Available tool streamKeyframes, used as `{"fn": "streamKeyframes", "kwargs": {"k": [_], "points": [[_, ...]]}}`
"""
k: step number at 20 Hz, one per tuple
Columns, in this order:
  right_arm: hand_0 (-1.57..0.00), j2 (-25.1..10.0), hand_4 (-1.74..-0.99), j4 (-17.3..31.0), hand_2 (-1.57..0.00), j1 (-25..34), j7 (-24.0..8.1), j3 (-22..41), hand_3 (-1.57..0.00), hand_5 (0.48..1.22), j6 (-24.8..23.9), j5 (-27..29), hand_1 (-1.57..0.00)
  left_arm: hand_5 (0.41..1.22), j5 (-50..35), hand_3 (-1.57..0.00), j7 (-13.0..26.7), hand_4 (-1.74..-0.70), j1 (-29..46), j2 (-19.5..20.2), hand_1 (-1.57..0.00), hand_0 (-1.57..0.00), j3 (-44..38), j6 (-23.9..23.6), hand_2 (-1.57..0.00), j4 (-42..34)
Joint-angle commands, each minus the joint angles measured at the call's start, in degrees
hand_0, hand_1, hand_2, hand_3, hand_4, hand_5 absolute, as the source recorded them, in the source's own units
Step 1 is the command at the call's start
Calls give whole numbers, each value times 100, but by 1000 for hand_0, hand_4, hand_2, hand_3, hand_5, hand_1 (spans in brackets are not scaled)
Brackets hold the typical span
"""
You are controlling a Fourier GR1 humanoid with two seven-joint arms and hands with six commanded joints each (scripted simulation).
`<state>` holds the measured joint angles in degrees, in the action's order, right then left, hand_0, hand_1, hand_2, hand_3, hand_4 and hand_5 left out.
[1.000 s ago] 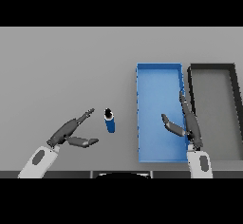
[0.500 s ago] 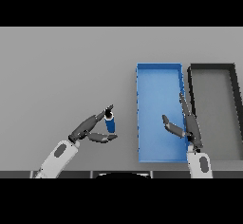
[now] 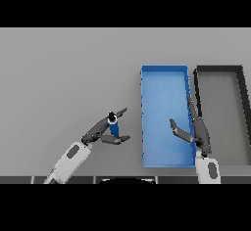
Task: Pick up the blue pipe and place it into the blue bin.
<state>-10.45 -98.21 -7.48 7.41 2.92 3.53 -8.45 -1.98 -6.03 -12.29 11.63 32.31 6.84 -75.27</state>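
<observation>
Left hand [image 3: 100,131] now closer around blue pipe [image 3: 113,125], blue bin [image 3: 164,72] beside

The small upright blue pipe [image 3: 113,126] is partly hidden between the left hand's [image 3: 100,131] fingers; whether they touch it is unclear

small blue pipe [image 3: 113,126] with a dark top end, standing roughly upright on the grey table, lower centre of the frame, left of the bin and apart from it, blue bin [image 3: 164,73], long open rectangular tray, centre right of the frame
</observation>
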Motion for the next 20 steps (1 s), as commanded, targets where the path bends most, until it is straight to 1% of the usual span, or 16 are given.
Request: {"fn": "streamKeyframes", "kwargs": {"k": [1, 2, 3, 4, 5, 6, 8, 9, 10, 11, 12, 13, 17, 19, 20], "points": [[1, 12, -1213, 16, 1, -38, 12, -8, 1, 655, -21, -9, 1, 550, -86, -121, -70, -1186, 40, -83, -41, 1, -31, -4, -151, 17], [1, 46, -1217, 97, 1, 41, -41, -16, 1, 655, -23, 17, 1, 613, -177, -276, -94, -1243, 9, -163, -156, -10, -84, 8, -308, 69], [1, -5, -1220, 141, 1, 86, -40, -67, 1, 656, -13, 42, 1, 735, -291, -535, -173, -1281, 45, -232, -319, -125, -138, 28, -485, 99], [1, -14, -1220, 143, 1, 133, -65, -67, 1, 656, -30, 23, 1, 832, -323, -742, -208, -1369, 82, -306, -547, -359, -139, -6, -689, 94], [1, 1, -1219, 111, 1, 162, -89, -41, 1, 657, -36, 8, 1, 910, -328, -908, -165, -1439, 87, -304, -752, -602, -128, -8, -865, 58], [1, -4, -1224, 74, 1, 135, -54, -42, 1, 658, 14, 66, 1, 972, -314, -1030, -209, -1497, 105, -341, -915, -796, -94, 8, -1006, 71], [1, 43, -1233, 101, 1, 147, -175, -26, 1, 660, 14, 83, 1, 1062, -254, -1194, -203, -1580, 170, -365, -1151, -1075, -27, -32, -1210, -30], [1, 23, -1228, 134, 1, 134, -177, -33, 1, 656, 38, 89, 1, 1094, -191, -1270, -268, -1553, 186, -366, -1235, -1174, 2, -113, -1282, -58], [1, 5, -1224, 71, 1, 91, -140, -24, 1, 651, 64, 99, 1, 1119, -141, -1330, -290, -1530, 206, -369, -1302, -1253, 50, -142, -1340, -122], [1, 45, -1222, 128, 1, 130, -140, -12, 1, 646, 73, 120, 1, 1139, -62, -1378, -328, -1513, 261, -352, -1356, -1317, 80, -147, -1386, -151], [1, 68, -1221, 156, 1, 133, -192, 2, 1, 638, 72, 113, 1, 1156, -25, -1417, -419, -1501, 248, -407, -1399, -1368, 54, -162, -1423, -149], [1, 49, -1220, 128, 1, 106, -135, -10, 1, 635, 92, 136, 1, 1169, 17, -1448, -504, -1492, 255, -434, -1434, -1408, 31, -192, -1453, -183], [1, 57, -1229, 177, 1, 193, -172, -41, 1, 633, 88, 169, 1, 1200, 47, -1520, -507, -1471, 94, -628, -1515, -1504, -84, -255, -1522, -544], [1, 17, -1220, 107, 1, 201, -227, -42, 1, 638, 42, 106, 1, 1207, 61, -1539, -464, -1468, 56, -653, -1535, -1528, -126, -219, -1540, -740], [1, -9, -1213, 157, 1, 167, -178, -55, 1, 639, 55, 93, 1, 1210, 8, -1545, -414, -1467, -3, -665, -1542, -1537, -145, -137, -1546, -892]]}}
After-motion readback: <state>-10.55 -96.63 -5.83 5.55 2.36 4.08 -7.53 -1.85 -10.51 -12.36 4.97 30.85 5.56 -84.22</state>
